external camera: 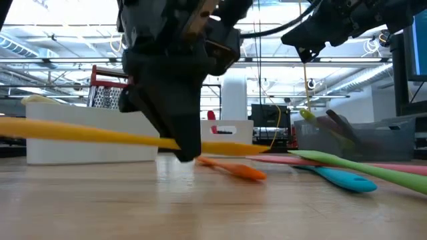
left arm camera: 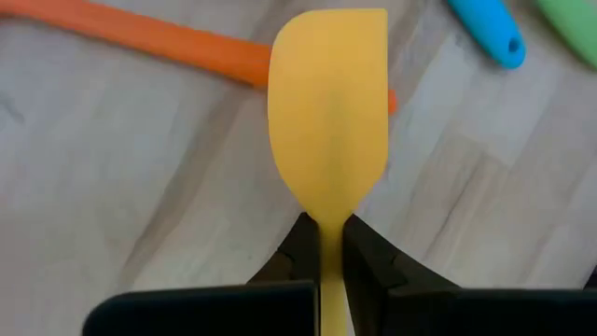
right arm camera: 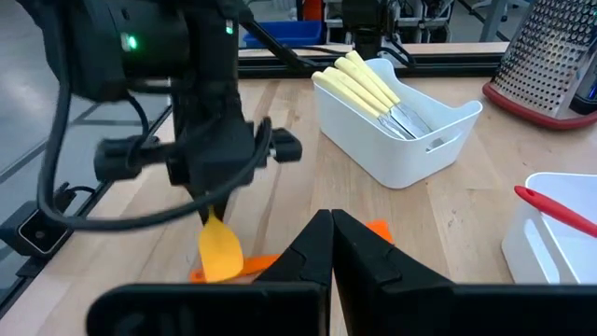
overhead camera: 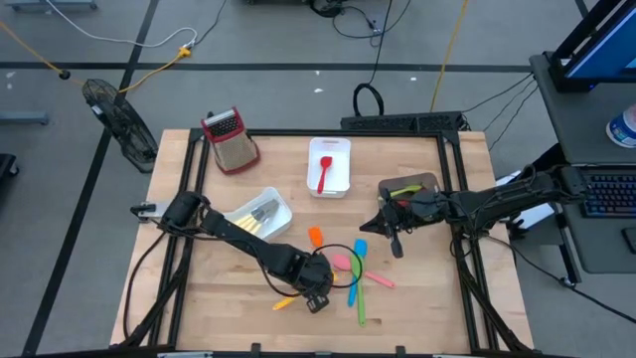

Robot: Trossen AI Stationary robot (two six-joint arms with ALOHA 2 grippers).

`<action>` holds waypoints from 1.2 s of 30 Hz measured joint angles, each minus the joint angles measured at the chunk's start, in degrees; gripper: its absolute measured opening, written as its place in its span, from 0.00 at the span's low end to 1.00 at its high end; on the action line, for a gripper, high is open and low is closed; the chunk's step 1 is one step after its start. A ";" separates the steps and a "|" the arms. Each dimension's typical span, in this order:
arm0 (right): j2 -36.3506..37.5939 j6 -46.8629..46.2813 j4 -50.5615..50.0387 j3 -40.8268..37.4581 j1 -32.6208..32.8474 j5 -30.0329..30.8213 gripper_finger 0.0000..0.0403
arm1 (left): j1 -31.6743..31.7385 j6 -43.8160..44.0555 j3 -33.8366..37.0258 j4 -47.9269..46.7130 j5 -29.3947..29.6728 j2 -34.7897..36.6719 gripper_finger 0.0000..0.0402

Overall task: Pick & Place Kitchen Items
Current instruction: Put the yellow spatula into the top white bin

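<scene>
Pinching the slim handle of a yellow silicone spatula [left arm camera: 328, 112] low over the wooden table [overhead camera: 427, 298], the left gripper [overhead camera: 316, 296] sits beside an orange utensil [left arm camera: 159, 42]. Farther right, the right gripper [right arm camera: 331, 245] hangs pressed together, empty, by the grey bin [overhead camera: 409, 185].
</scene>
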State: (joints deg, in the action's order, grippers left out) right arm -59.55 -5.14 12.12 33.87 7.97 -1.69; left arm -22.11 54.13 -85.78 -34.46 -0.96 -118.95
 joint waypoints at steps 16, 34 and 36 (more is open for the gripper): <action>0.67 4.31 -0.11 -0.03 -0.13 0.13 0.00 | 2.16 13.53 -0.09 -10.26 3.65 9.66 0.03; 5.88 8.90 -5.19 -0.02 -0.16 0.16 0.00 | 22.52 9.06 -0.20 -3.87 1.62 20.87 0.03; 5.90 9.24 -6.12 -0.02 -0.45 0.14 0.00 | 25.74 7.47 -0.20 0.36 -2.97 20.67 0.03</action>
State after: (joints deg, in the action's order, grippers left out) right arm -53.65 4.10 6.01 33.85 7.52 -1.56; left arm 3.63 61.60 -85.97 -34.09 -3.93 -98.28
